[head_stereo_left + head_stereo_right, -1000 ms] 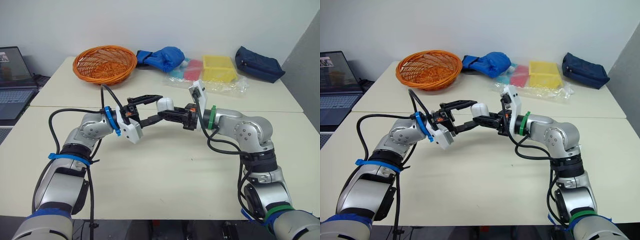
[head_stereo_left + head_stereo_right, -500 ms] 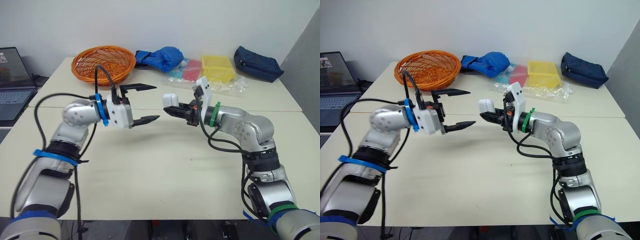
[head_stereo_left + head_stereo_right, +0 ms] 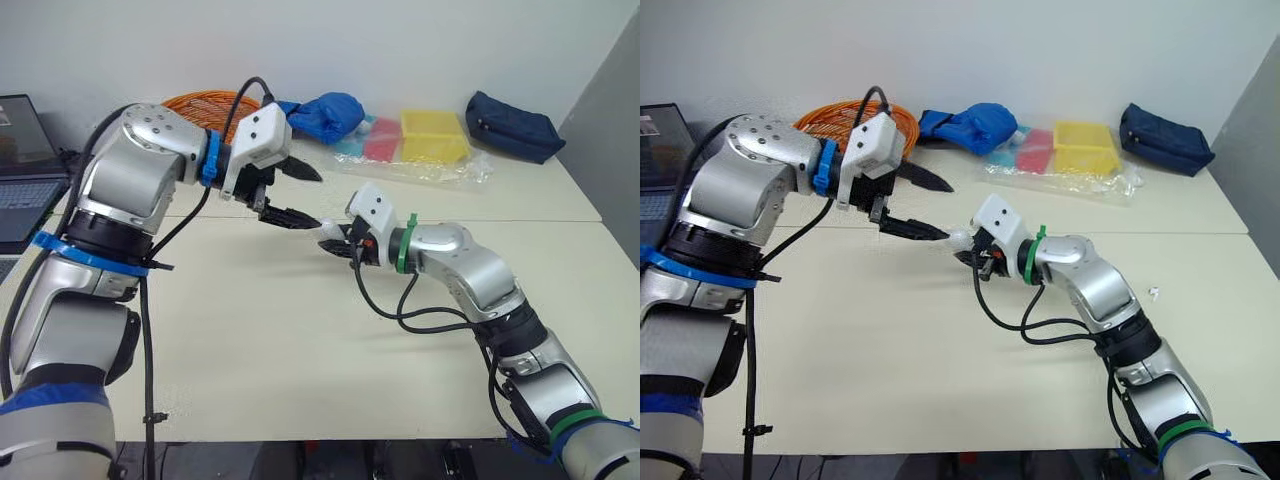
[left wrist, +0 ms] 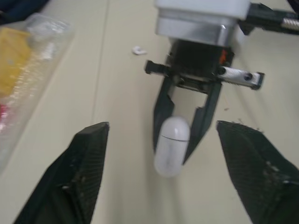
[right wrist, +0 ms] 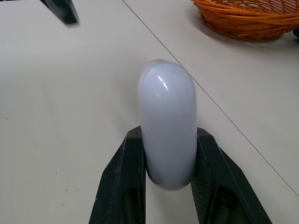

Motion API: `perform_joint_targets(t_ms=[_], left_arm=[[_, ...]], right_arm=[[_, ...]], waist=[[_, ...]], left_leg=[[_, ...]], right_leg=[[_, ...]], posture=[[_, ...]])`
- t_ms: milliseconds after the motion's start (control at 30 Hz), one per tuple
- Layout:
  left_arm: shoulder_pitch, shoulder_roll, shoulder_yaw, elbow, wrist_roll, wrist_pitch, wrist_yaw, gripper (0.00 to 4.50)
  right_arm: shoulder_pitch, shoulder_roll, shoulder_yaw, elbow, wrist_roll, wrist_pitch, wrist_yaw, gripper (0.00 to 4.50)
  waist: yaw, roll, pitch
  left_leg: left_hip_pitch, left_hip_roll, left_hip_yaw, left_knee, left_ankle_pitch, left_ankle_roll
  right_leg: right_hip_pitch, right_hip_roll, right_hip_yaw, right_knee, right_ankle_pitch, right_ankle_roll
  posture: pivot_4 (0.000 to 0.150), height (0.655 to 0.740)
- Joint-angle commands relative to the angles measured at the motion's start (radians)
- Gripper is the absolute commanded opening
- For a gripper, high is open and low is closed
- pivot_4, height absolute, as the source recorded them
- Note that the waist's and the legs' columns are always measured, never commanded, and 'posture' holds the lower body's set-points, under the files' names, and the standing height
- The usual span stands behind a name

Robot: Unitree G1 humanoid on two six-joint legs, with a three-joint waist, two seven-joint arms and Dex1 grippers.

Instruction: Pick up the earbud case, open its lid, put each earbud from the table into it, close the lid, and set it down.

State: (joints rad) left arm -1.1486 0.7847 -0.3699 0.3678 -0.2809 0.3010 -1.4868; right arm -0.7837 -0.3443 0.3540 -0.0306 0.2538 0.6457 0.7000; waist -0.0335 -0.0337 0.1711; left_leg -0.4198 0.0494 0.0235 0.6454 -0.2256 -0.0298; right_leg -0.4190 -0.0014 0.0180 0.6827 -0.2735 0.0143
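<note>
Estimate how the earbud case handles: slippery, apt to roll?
Probably slippery: the earbud case looks glossy, with a highlight on its shell. Likely rigid: the right end effector pinches it without visible dent. Rounded ends suggest it could tip or roll if set upright.

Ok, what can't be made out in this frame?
- Small white bits on the table: too small in the right eye view to identify or count.
- White oval earbud case: the right gripper covers its lower sides in the right wrist view; contact with the table unclear.
- Orange wicker basket: mostly behind the left arm, eye views.
- Dark laptop: cut by the left edge, eye views.
</note>
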Motion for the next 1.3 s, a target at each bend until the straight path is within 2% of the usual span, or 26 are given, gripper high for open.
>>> perform_joint_targets(t_ms=[33, 533, 1300], left_arm=[[-0.014, 0.006, -0.007, 0.036, 0.088, -0.093, -0.046, 3.25], [-0.008, -0.071, 0.013, 0.094, 0.188, -0.165, -0.063, 3.25], [-0.026, -0.122, 0.053, 0.155, 0.214, -0.202, -0.051, 3.25]], right_arm=[[-0.018, 0.012, -0.02, -0.027, -0.014, -0.02, 0.006, 0.86], [-0.025, 0.013, -0.003, -0.084, -0.051, 0.002, 0.03, 0.86], [-0.019, 0.022, -0.006, -0.093, -0.049, 0.027, 0.034, 0.86]], waist=[[0.0, 0.0, 0.0], [0.002, 0.0, 0.0], [0.003, 0.0, 0.0]], left_leg=[[-0.001, 0.0, 0.0, 0.0, 0.0, 0.0], [-0.004, 0.0, -0.001, 0.001, 0.0, 0.0], [-0.005, 0.0, -0.001, 0.002, 0.0, 0.0]], right_leg=[[-0.001, 0.0, 0.0, 0.0, 0.0, 0.0], [-0.002, -0.001, -0.001, 0.0, 0.0, -0.001], [-0.002, -0.001, -0.001, 0.001, 0.0, -0.001]], posture=[[0.15, 0.74], [0.15, 0.74], [0.15, 0.74]])
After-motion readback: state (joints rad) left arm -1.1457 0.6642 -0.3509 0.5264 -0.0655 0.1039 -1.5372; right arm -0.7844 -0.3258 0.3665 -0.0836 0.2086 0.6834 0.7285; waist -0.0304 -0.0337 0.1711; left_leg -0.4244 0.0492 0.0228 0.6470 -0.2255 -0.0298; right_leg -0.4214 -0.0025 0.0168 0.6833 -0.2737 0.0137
